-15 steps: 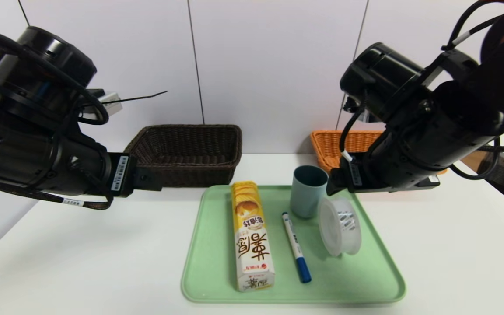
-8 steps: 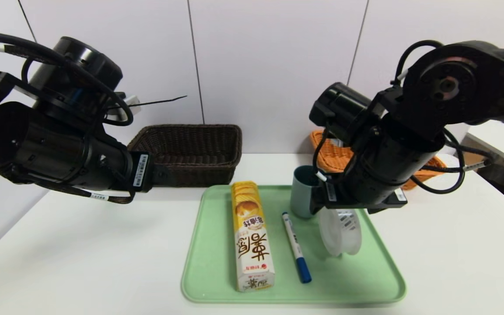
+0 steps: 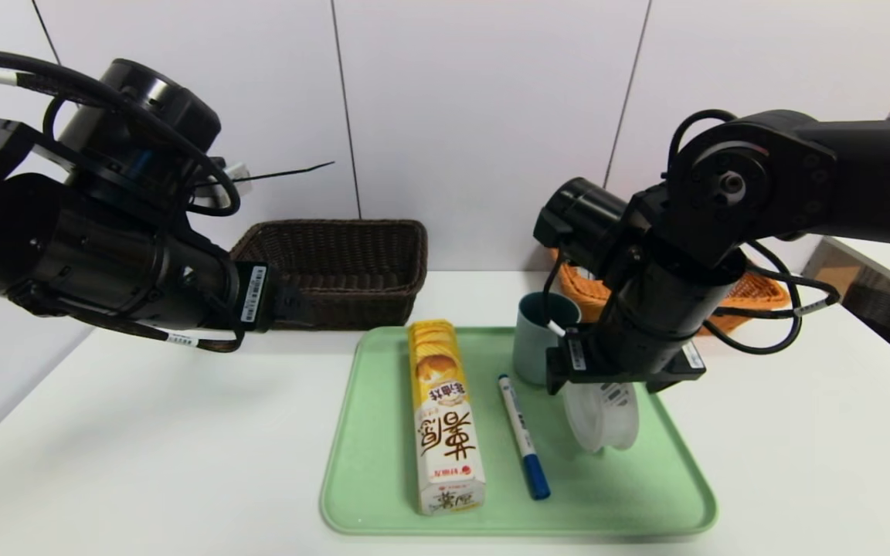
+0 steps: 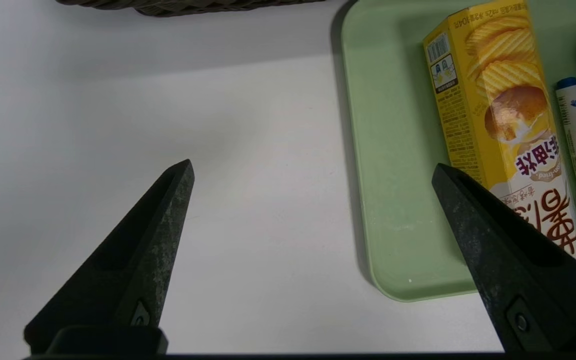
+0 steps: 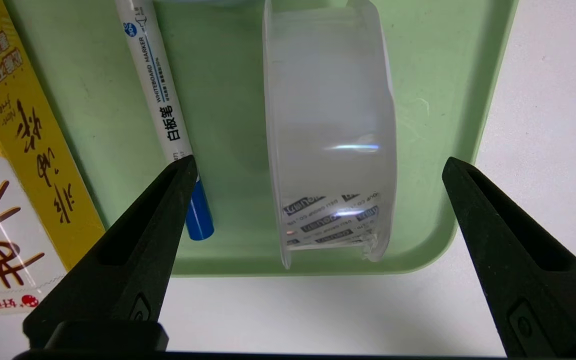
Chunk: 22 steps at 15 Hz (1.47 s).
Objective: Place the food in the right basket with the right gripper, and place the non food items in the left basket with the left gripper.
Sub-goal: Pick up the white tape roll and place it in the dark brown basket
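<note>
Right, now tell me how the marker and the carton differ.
The marker is slim and round, while the carton is a thicker, boxy shape. The marker is white with a blue cap; the carton is yellow and white with chip pictures. The carton is longer than the marker. Both lie flat on the green tray.

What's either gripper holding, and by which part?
Nothing is held: the left gripper is open over bare table, the right gripper open above the translucent roll.

Left tool — wide open; right tool — likewise open.
</note>
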Motion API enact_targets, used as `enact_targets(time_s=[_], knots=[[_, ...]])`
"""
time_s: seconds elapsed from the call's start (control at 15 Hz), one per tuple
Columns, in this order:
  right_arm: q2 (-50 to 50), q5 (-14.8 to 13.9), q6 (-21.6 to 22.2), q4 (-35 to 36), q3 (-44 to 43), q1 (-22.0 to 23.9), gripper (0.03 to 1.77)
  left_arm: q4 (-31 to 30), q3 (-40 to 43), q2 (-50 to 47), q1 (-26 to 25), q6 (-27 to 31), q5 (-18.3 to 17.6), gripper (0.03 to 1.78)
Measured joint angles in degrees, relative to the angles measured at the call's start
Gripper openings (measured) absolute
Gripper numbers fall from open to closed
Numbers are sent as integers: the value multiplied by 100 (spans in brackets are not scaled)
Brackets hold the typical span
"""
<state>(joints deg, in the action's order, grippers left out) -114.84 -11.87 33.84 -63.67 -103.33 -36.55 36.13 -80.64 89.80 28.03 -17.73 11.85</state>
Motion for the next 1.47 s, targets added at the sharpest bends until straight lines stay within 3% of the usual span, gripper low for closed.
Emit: enact_targets(time_s=[0.4, 0.67, 0.87, 0.93, 1.47], knots=[[-171, 90, -5, 6, 13, 130, 170, -2, -4, 22, 0, -5, 2, 169], [-254, 226, -2, 30, -9, 149, 109, -4, -4, 28, -5, -2, -9, 169], [-285, 289, 0, 124, -12, 151, 77, -4, -11, 15, 0, 1, -6, 169], [-294, 308, 0, 152, -6, 151, 55, -2, -11, 6, 0, -5, -4, 169], [-62, 389, 63, 69, 73, 151, 58, 2, -4, -22, -22, -10, -6, 169]])
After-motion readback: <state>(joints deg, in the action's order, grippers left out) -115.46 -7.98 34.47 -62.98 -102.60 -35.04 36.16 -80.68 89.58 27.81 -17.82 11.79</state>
